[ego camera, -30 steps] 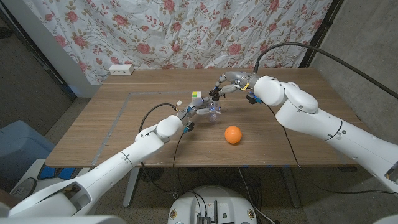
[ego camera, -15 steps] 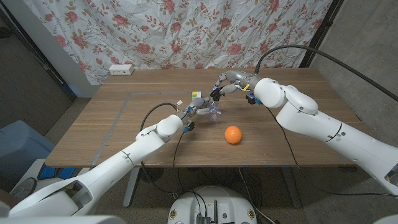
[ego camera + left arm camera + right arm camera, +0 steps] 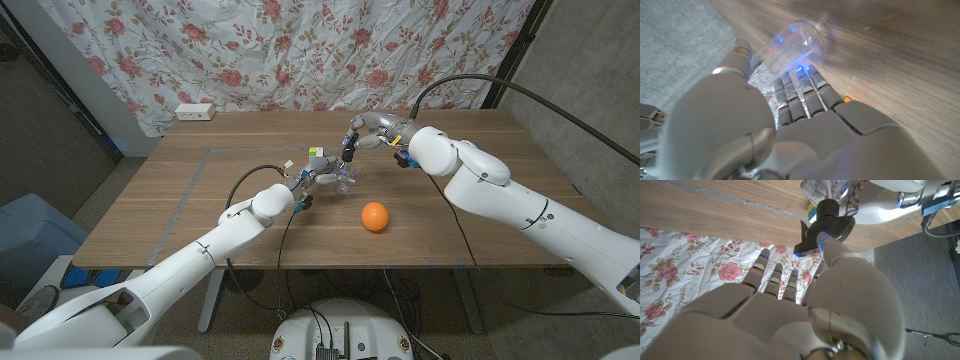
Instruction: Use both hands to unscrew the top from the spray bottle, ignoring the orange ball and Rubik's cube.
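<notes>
- While my left hand (image 3: pixel 318 181) grips the clear spray bottle (image 3: pixel 345 180) around its body, just right of the frame's centre in the head view, the bottle stands on the table (image 3: pixel 470 200); my left wrist view shows the fingers (image 3: pixel 800 95) wrapped against the clear wall.
- My right hand (image 3: pixel 362 135) sits above it, upper centre of the frame, its fingers part open and its thumb tip against the black top (image 3: pixel 826 225), as my right wrist view shows; whether the threads have let go I cannot tell.
- Risk, in my judgement: the clear body is smooth, so a hard twist may spin the bottle inside my left grip instead of loosening the top.
- Risk: pulling upward before the thread is free could drag the bottle off the table or tip it.
- Risk: the Rubik's cube (image 3: pixel 318 155) lies just beside my left fingers, upper left of the bottle; a sideways shift would knock it.
- The orange ball (image 3: pixel 374 216) lies lower right of the bottle, apart from both hands; a dropped top could set it rolling.
</notes>
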Available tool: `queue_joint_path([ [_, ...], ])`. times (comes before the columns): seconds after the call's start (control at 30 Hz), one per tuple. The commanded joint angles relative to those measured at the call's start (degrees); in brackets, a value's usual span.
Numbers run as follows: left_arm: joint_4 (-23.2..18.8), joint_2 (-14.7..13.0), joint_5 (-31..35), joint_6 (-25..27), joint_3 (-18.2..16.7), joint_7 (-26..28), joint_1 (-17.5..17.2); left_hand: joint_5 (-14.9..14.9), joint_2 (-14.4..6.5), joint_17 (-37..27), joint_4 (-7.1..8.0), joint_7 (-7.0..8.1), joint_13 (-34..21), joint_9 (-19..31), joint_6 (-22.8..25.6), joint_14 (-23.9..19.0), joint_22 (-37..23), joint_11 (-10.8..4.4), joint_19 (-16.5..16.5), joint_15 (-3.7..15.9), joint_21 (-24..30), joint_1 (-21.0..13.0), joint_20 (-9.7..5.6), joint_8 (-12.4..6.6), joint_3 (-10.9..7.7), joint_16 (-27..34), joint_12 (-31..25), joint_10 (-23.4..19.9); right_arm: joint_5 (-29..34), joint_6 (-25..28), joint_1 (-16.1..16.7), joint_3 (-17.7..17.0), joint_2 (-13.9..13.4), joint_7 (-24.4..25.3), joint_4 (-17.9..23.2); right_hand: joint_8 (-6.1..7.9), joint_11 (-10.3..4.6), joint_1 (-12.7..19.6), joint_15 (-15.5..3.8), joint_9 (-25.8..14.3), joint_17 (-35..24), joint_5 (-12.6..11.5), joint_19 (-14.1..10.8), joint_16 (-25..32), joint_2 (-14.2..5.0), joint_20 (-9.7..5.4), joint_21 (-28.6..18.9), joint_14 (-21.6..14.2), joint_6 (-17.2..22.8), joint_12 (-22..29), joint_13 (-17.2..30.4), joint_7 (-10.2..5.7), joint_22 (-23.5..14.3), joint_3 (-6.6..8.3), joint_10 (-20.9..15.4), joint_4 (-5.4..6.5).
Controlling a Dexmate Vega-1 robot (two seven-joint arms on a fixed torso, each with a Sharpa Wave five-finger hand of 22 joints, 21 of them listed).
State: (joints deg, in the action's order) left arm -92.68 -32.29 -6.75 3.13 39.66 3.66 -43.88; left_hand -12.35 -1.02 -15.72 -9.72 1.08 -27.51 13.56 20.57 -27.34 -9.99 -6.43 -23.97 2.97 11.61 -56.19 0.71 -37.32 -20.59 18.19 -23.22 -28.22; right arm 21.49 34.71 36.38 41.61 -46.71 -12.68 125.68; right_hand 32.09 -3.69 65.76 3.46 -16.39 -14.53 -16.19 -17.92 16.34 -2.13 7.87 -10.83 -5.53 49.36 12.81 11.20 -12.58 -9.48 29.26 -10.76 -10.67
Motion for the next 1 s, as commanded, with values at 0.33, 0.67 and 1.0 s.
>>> queue_joint_path([
  [0.33, -0.11, -0.04, 0.16, -0.32, 0.07, 0.06, -0.02, -0.21, -3.81, -0.20, 0.20, -0.13, -0.36, 0.07, 0.36, -0.56, -0.19, -0.01, -0.08, 3.89, 0.03, 2.36, -0.05, -0.36, -0.79, -0.23, 0.38, -0.63, -0.87, -2.84, 2.16, -1.41, 0.27, 4.40, -0.38, 2.21, -0.59, 2.40, -1.05, -0.74, -0.43, 0.06, 0.03, 0.38, -0.56, -0.64, 0.01, 0.24, 3.97, -0.14, 0.10, -0.08, -0.08, -0.42, -1.20, 0.01],
  [0.67, -0.43, -0.24, 0.34, -0.32, 0.04, 0.02, -0.08, -0.19, -3.83, -0.23, 0.15, -0.09, -0.42, 0.01, 0.58, -0.78, -0.19, -0.31, -0.12, 4.00, 0.04, 2.37, -0.10, -0.55, -0.82, -0.23, 0.33, -1.00, -3.39, -3.33, 2.35, -2.82, -0.39, 3.74, 0.35, 0.31, -0.47, 4.23, -0.22, 0.36, -0.95, 0.19, 2.92, -0.25, -0.58, -1.20, 0.64, 2.78, 0.87, -1.17, 0.12, -0.14, -0.10, -1.00, 0.72, 0.33],
  [1.0, -1.19, -0.49, 0.51, -0.31, -0.29, 0.87, -0.92, -0.18, -3.82, -0.23, 0.07, 0.03, -0.48, -0.04, 0.77, -0.84, -0.18, -0.45, -0.11, 4.07, 0.03, 2.33, -0.11, -0.75, -0.88, -0.33, 0.36, -1.17, -5.00, -3.64, 3.33, -4.53, -1.36, 4.56, 1.57, -0.94, -0.20, 4.77, 0.25, 1.16, -1.17, 0.27, 3.66, -0.44, -0.72, -1.30, 0.59, 3.64, -0.94, -1.38, 0.14, -0.14, -0.10, -1.35, 1.38, 0.51],
])
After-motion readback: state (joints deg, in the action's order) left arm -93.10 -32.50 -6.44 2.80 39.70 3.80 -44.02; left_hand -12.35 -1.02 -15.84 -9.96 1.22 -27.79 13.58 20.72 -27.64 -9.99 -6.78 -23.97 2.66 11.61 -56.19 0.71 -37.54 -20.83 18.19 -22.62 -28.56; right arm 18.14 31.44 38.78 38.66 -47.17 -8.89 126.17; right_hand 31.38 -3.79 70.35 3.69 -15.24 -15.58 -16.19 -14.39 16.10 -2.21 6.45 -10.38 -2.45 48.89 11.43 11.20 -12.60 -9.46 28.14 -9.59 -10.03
